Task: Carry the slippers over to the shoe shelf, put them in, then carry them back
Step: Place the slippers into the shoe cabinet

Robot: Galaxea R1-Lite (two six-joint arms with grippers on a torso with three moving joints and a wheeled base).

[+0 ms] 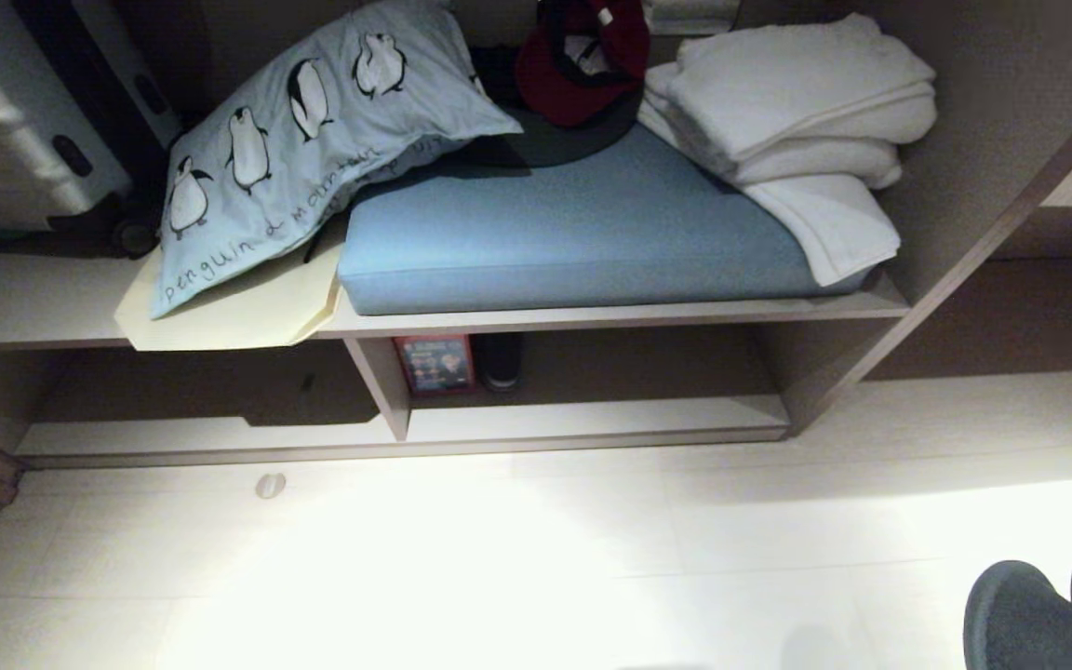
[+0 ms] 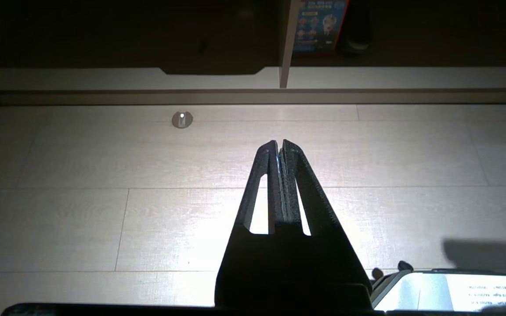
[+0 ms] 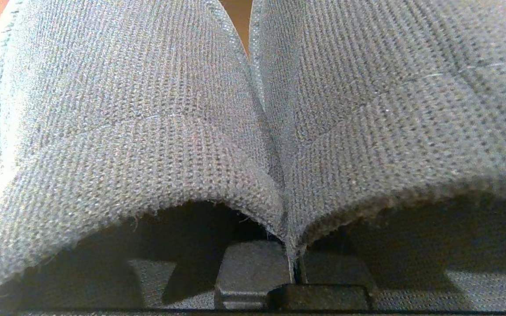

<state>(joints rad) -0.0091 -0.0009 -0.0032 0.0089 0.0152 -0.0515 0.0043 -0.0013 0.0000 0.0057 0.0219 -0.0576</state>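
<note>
Head view, shelf: the low pale wood-grain shoe shelf with a dark brown back runs across the middle of the frame, a slanted divider panel splitting it.
Head view, in the shelf: a red-framed printed box and a dark object stand just right of the divider.
Head view, above: a blue flat cushion, a pale blue penguin-print pillow, folded white towels and a dark red cap lie on the board over it.
Head view, slippers: the rounded dark blue-grey fabric slippers show at the lower right corner, over the pale plank floor.
Left wrist view: the black left pincer hangs over the floor at frame centre, tips pressed together, empty.
Right wrist view: the right pincer at lower centre is clamped on the inner edges of both slippers, which fill the frame.
</note>
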